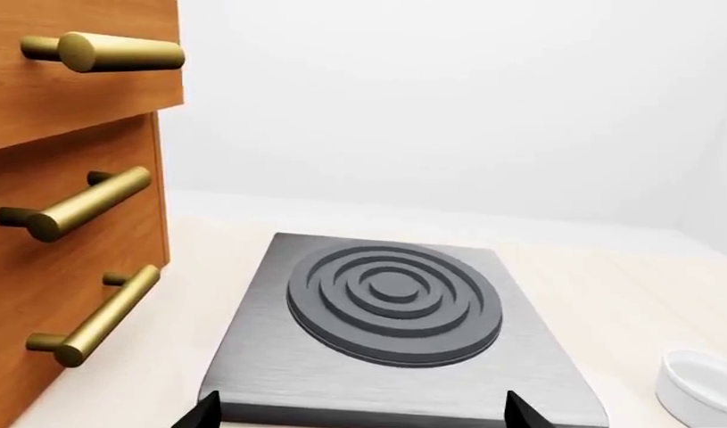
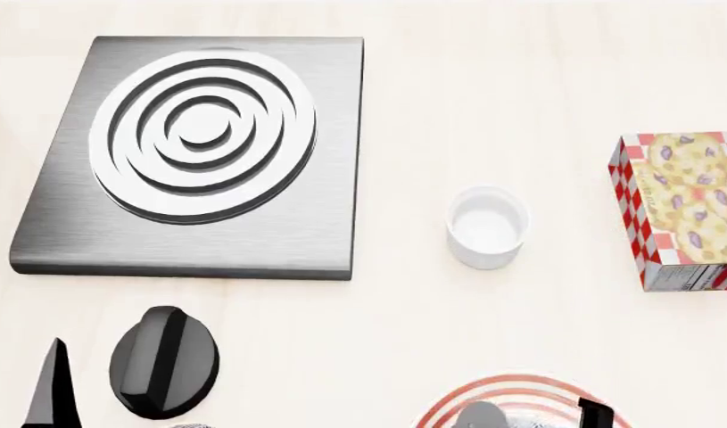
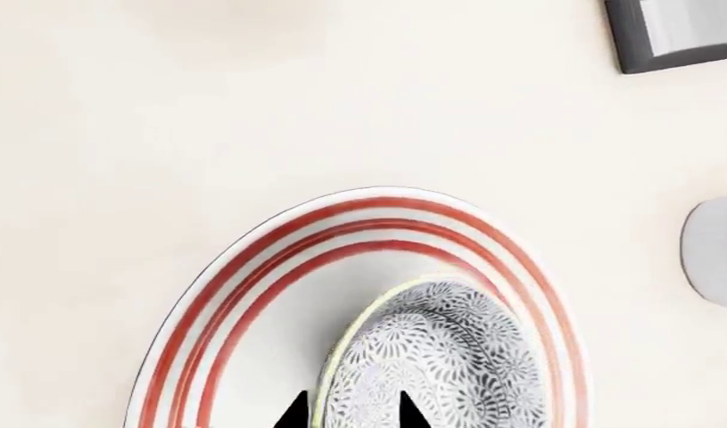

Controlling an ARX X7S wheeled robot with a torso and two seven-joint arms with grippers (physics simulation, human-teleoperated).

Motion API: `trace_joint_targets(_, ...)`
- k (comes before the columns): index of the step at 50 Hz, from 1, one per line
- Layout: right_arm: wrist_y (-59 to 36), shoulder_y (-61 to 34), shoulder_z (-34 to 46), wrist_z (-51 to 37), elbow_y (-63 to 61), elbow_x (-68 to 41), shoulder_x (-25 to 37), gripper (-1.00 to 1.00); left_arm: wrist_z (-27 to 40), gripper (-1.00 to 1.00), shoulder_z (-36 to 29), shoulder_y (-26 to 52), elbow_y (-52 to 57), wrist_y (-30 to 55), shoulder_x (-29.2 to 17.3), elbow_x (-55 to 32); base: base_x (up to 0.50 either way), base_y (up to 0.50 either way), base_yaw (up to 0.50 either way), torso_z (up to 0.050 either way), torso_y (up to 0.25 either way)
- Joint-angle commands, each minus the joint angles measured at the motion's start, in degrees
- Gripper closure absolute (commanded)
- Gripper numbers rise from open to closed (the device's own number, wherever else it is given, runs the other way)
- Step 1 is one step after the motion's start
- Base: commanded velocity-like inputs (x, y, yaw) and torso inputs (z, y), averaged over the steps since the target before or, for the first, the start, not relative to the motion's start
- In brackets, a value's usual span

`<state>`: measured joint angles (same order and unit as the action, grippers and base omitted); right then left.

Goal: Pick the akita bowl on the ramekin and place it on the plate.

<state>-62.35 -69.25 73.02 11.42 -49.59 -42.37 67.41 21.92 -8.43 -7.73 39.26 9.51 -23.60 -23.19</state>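
In the right wrist view the akita bowl [image 3: 441, 366], speckled black and white outside, is tilted over the white plate [image 3: 250, 267] with red rings. My right gripper [image 3: 351, 412] has its fingertips on either side of the bowl's rim, shut on it. I cannot tell whether the bowl touches the plate. At the head view's bottom edge only slivers of the bowl [image 2: 483, 416] and plate [image 2: 524, 388] show. The white ramekin [image 2: 487, 226] stands bare, apart from the plate. My left gripper [image 1: 363, 415] is open with nothing in it, in front of the stove plate.
A grey stove plate [image 2: 185, 152] with a ringed burner lies at the left, a black knob [image 2: 163, 361] in front of it. A red-checked cookie box [image 2: 684, 209] sits at the right. Wooden drawers [image 1: 66, 223] with brass handles stand beside the left gripper.
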Motion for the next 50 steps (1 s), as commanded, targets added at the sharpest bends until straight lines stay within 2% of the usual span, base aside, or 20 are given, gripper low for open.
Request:
trace_joint_targets(1, -0.28, 0.50, -0.62, -1.79, 0.94, -0.09, -0.53, -1.00, 0.11, -1.00, -0.08, 0.02, -0.05, -0.17, -0.17, -0.07, 0.00, 0.00, 0.00, 0.000, 0.000)
trace_joint_targets(17, 0.02, -0.27, -0.54, -1.54, 0.76, 0.82, -0.64, -1.00, 0.28, -1.00, -0.45, 0.18, -0.02, -0.07, -0.37, -0.20, 0.00, 0.00, 0.00, 0.000, 0.000)
trace_joint_targets(29, 4.59, 0.45, -1.50, -2.28, 1.21, 1.50, -0.60, -1.00, 0.48, -1.00, -0.64, 0.26, 0.18, 0.04, -0.60, -0.25, 0.00, 0.00, 0.00, 0.000, 0.000)
trace_joint_targets(50, 6.88, 0.74, -1.81, -2.77, 1.18, 2.21, -0.57, -1.00, 0.64, -1.00, -0.83, 0.00, 0.25, -0.40, -0.87, -0.45, 0.00, 0.00, 0.00, 0.000, 0.000)
